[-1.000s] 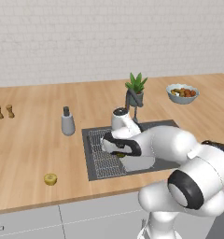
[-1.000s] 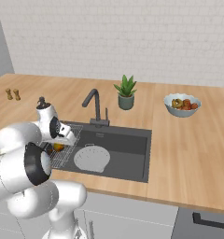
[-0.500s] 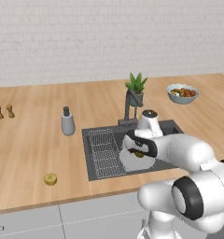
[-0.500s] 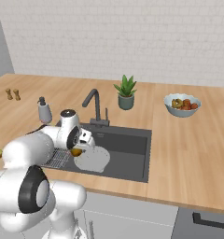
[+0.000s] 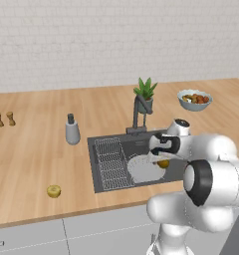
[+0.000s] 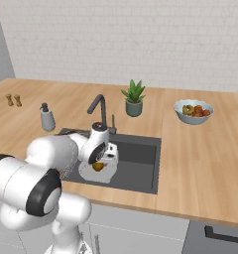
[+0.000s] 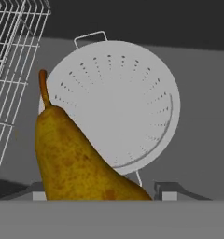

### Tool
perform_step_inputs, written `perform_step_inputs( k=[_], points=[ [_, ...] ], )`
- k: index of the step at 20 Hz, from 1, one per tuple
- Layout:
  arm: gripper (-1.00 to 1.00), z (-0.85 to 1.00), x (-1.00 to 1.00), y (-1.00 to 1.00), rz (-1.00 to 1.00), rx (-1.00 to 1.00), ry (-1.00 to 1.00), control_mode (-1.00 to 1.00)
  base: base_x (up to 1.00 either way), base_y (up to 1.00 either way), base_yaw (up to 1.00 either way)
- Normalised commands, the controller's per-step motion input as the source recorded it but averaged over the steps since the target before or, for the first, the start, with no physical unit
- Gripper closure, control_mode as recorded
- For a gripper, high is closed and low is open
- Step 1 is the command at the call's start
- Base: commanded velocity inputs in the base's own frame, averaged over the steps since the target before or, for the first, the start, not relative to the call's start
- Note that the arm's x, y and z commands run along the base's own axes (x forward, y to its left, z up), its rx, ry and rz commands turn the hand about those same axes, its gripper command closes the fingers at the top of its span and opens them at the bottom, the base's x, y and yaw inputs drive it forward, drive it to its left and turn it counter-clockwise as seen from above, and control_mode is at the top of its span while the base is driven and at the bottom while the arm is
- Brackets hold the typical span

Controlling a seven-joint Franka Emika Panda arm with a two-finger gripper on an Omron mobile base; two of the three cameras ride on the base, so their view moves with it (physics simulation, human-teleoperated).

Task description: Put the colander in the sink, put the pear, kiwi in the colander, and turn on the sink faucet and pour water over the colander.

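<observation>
Table (image 5: 37, 149): you saw a wide wooden top carrying every item, with the basin cut into its middle.
Sink (image 6: 141, 171): it lay as a dark grey recess in the table; your arm reached down into it.
Wire rack (image 5: 110, 162): it sat in the left part of the sink in the left base view; its white bars showed along the left edge of the hand view.
Colander (image 7: 118, 100): it rested on the sink floor just beside the wire rack, white, round and perforated, with nothing lying inside it.
Sink faucet (image 6: 98, 106): the dark gooseneck stood at the back rim of the sink; you saw no stream below its spout.
Hand (image 6: 102, 161): it hung over the colander, clenched around the pear.
Pear (image 7: 69, 156): it was held in the hand above the colander's near edge, its stem pointing up in the hand view.
Kiwi (image 5: 54, 191): it lay on the table near the front edge, well apart from the sink on its left side in the left base view.
</observation>
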Motion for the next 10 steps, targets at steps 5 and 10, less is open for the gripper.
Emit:
perform_step_inputs(
  k=[5,10],
  points=[
    [1.0,-0.07,0.7,-0.42,0.19,0.28,0.2,-1.0,0.0,0.0,0.0],
    [1.0,-0.04,0.49,-0.22,0.21,0.31,0.02,-1.0,0.0,0.0,0.0]
  ],
)
